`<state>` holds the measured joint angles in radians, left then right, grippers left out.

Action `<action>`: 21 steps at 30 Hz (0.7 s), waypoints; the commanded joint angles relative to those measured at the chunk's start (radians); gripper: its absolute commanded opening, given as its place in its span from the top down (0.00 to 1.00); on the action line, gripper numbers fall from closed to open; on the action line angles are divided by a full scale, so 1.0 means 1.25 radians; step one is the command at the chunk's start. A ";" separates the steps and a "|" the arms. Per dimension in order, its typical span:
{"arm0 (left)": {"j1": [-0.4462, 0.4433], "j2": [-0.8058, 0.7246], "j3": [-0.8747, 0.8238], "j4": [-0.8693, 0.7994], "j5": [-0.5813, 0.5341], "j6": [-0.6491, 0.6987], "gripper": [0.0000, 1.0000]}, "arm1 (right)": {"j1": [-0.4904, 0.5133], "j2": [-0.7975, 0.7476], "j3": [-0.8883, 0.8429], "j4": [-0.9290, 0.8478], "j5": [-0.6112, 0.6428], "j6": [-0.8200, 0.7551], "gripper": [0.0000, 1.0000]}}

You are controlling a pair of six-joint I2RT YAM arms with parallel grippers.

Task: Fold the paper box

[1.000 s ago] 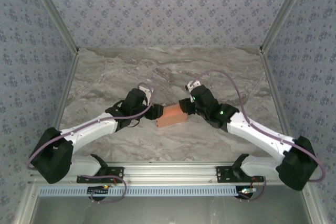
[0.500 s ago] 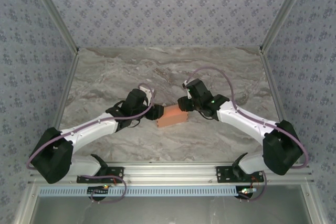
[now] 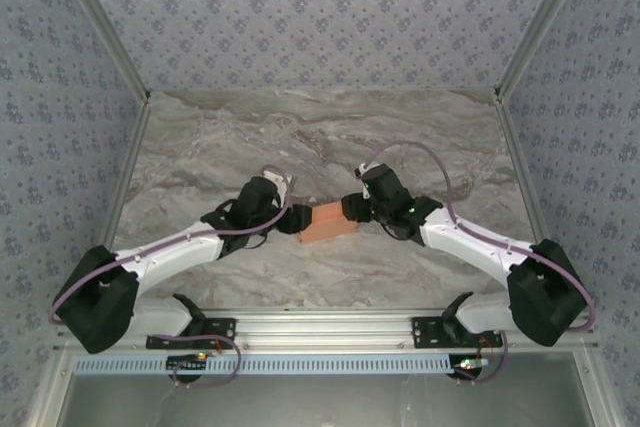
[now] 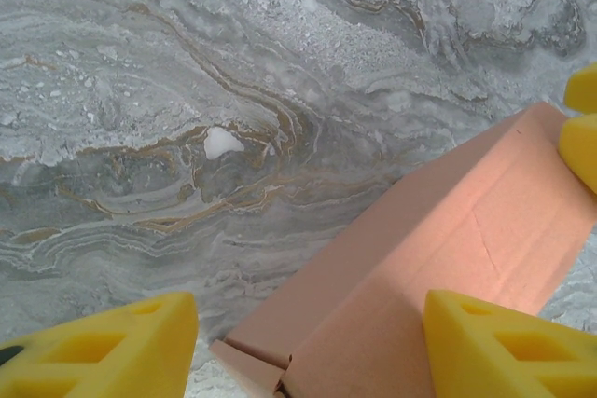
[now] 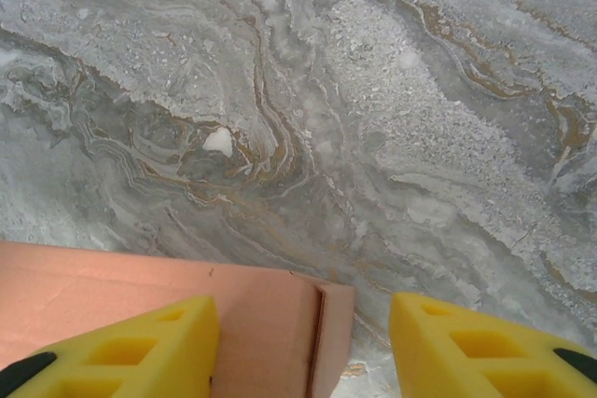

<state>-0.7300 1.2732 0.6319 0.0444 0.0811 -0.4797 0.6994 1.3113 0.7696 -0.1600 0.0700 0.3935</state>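
Right gripper (image 3: pixel 351 210) has settled at one end of the box (image 3: pixel 328 223), left gripper (image 3: pixel 297 218) opposite, mid worktop (image 3: pixel 250 137); both are open, gripping nothing, so folding looks nearly done.

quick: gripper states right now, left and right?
Left gripper: open, jaws spread wide at one end of the paper box, nothing clamped.
Right gripper: part open, jaws apart over the box's other end, nothing clamped.

We see the paper box (image 5: pixel 112 277) cut off at lower left; the left wrist view crops its lower end.
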 commanded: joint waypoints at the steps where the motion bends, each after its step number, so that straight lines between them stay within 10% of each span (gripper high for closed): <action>1: -0.008 -0.003 -0.041 -0.050 -0.028 -0.019 0.36 | 0.017 0.008 -0.066 -0.060 0.012 0.029 0.48; 21: 0.015 -0.164 -0.073 -0.110 -0.002 -0.121 0.32 | 0.056 -0.007 -0.057 -0.037 0.074 0.020 0.49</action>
<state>-0.7231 1.0847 0.5690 -0.0429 0.0322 -0.5934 0.7601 1.2827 0.7063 -0.0814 0.1455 0.4343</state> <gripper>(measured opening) 0.693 0.516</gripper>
